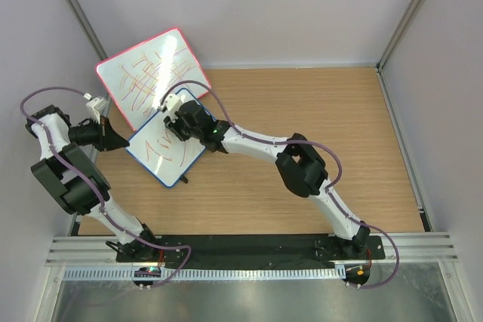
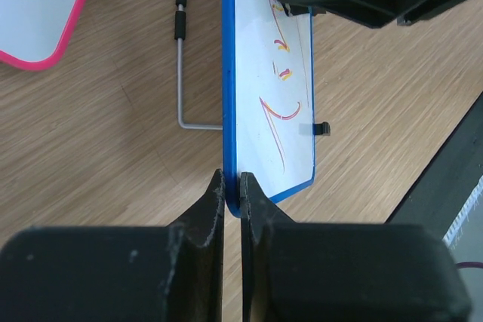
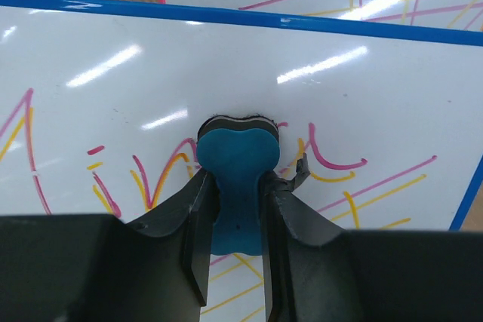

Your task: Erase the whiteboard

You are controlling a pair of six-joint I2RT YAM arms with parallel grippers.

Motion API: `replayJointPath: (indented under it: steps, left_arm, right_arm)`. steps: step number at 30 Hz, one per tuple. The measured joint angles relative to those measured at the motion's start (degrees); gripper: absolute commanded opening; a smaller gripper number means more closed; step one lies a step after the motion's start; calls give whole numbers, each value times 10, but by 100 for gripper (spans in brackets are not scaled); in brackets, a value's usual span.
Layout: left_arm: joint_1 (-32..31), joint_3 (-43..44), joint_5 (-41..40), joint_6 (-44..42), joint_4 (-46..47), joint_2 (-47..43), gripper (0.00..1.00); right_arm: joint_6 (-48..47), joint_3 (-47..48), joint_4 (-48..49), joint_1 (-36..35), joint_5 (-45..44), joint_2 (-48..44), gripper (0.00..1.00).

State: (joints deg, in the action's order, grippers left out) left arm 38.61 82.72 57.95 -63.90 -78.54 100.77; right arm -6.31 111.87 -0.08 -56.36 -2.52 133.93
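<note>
Standing left of centre in the overhead view: one whiteboard (image 1: 161, 157), blue frame, rounded corners, propped at a tilt on the wooden bench (image 1: 317, 111). Marks on its face are pink and yellow strokes; I cannot read them as words.

- Larger red-framed board (image 1: 143, 73): one, just behind, toward the upper left. It is scribbled in the same two colours, again unreadable.
- Grey wire stand (image 2: 179, 73) with black sleeves: one, at the whiteboard's back, seen in the left wrist view.
- Blue eraser (image 3: 238, 152): one, its dark pad against the whiteboard face, covering part of the strokes.
- Arms: two.
- Left tool (image 2: 232, 186): clenched on the whiteboard's blue edge near a corner.
- Right tool (image 3: 237, 186): grasping the eraser by its narrow waist.
</note>
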Motion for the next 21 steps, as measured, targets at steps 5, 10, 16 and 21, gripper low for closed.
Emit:
replayJointPath:
  steps: [5,10,16,21]
  left_arm:
    - [-2,0,-1,-6,1,0,0]
    - [-2,1,-1,-9,1,0,0]
    - [-5,4,-3,-11,4,0,0]
    - [-8,5,-3,-10,16,0,0]
  right_arm:
    - [-18,21,14,-46,-13,16,1]
    - [-28,66,17,-103,-8,46,1]
    - [-21,86,13,-116,-14,61,1]
    - [7,84,11,-78,-24,56,1]
